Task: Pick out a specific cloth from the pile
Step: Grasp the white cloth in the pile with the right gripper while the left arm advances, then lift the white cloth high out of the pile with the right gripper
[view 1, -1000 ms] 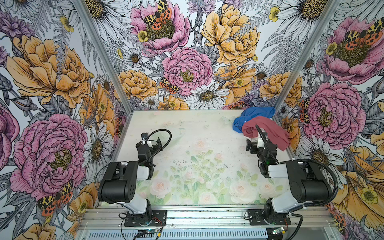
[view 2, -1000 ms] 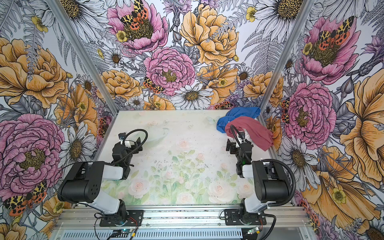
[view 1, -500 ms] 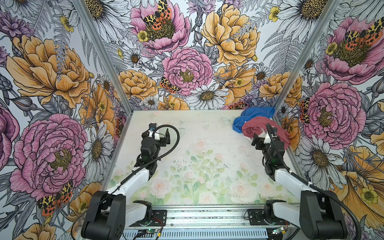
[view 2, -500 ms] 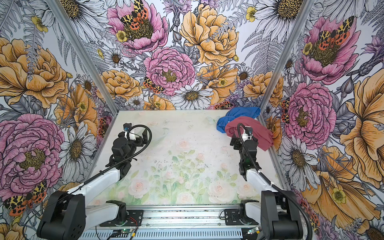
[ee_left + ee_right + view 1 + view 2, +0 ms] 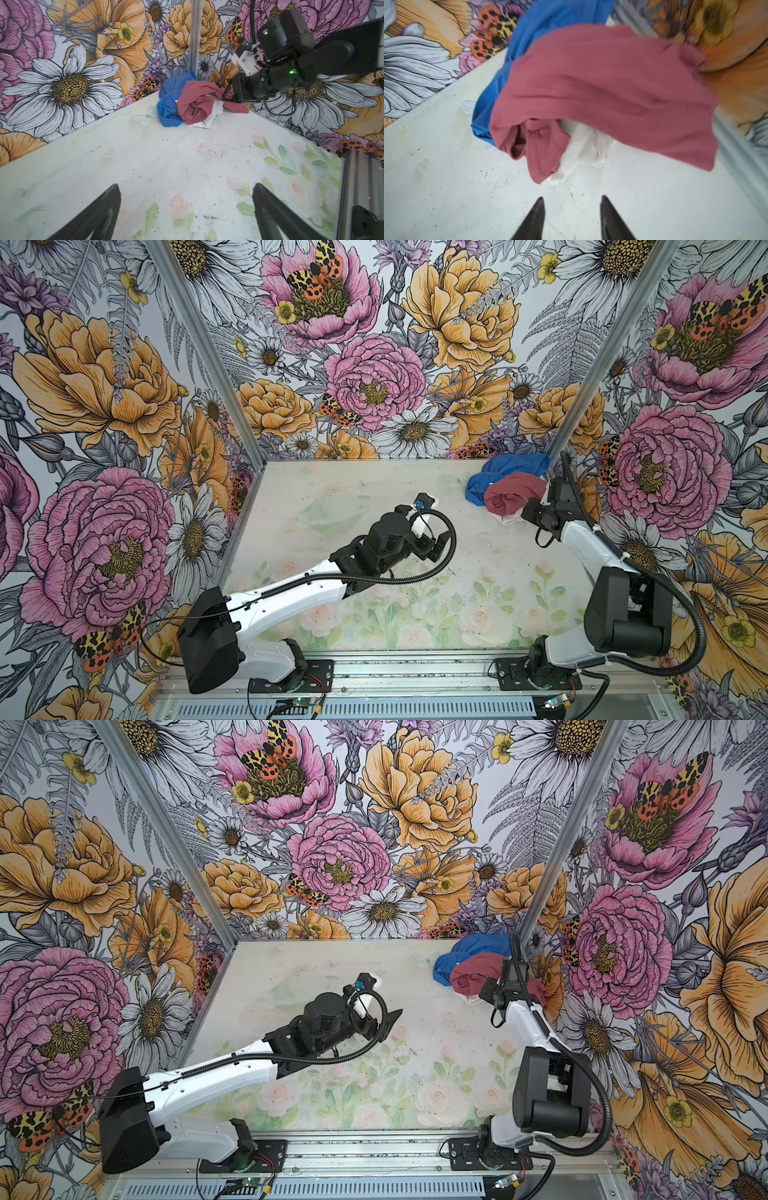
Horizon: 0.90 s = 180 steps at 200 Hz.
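The pile sits in the far right corner of the table in both top views. A bright blue cloth point(image 5: 509, 467) lies at the back and a dusty red-maroon cloth point(image 5: 514, 490) is draped over the front. The white cloth point(image 5: 583, 145) point(image 5: 509, 518) peeks out from under the maroon one at the pile's near edge; most of it is hidden. My right gripper point(image 5: 572, 199) point(image 5: 525, 510) hovers above the table at the pile's right front side, still clear of the cloths, open with a narrow gap and nothing between its fingers. My left gripper point(image 5: 186, 186) point(image 5: 441, 545) hovers wide open over mid-table, holding nothing.
Flower-printed walls close in the table point(image 5: 365, 485) on three sides, and the pile lies against the back and right walls. A metal corner post point(image 5: 195, 35) stands right behind the pile. The metal rail point(image 5: 415, 672) with both arm bases runs along the near edge.
Both arms have stretched out from their folded poses near the front. The left one reached to mid-table and swung right. The right one moved right and hovers at the pile's right front side.
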Tool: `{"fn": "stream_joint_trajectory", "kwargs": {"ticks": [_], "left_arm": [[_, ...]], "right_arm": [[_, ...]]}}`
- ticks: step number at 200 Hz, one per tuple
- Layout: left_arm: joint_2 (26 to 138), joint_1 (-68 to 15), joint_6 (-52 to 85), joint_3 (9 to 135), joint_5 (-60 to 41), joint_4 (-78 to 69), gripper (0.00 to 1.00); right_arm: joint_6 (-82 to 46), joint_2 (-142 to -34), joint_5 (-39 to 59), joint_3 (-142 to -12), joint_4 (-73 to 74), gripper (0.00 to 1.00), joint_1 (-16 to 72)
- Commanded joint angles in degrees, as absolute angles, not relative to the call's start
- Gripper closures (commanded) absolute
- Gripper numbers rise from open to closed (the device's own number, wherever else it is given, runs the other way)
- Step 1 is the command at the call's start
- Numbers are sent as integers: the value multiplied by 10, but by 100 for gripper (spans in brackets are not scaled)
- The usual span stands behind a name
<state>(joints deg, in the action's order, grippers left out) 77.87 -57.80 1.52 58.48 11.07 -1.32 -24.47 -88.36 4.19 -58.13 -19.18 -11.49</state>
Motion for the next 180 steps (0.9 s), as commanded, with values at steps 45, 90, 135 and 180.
{"fn": "stream_joint_trajectory", "kwargs": {"ticks": [45, 90, 135, 180], "left_arm": [[835, -646, 21, 625, 163, 5, 1], [833, -648, 20, 622, 180, 5, 1], [836, -649, 19, 627, 201, 5, 1], [835, -650, 29, 630, 200, 5, 1]], "right_arm": [[-258, -990, 94, -656, -183, 63, -140], [-259, -1038, 89, -682, -162, 64, -145], [-255, -1054, 101, -689, -160, 99, -145], [-266, -951, 119, -690, -173, 100, -141]]}}
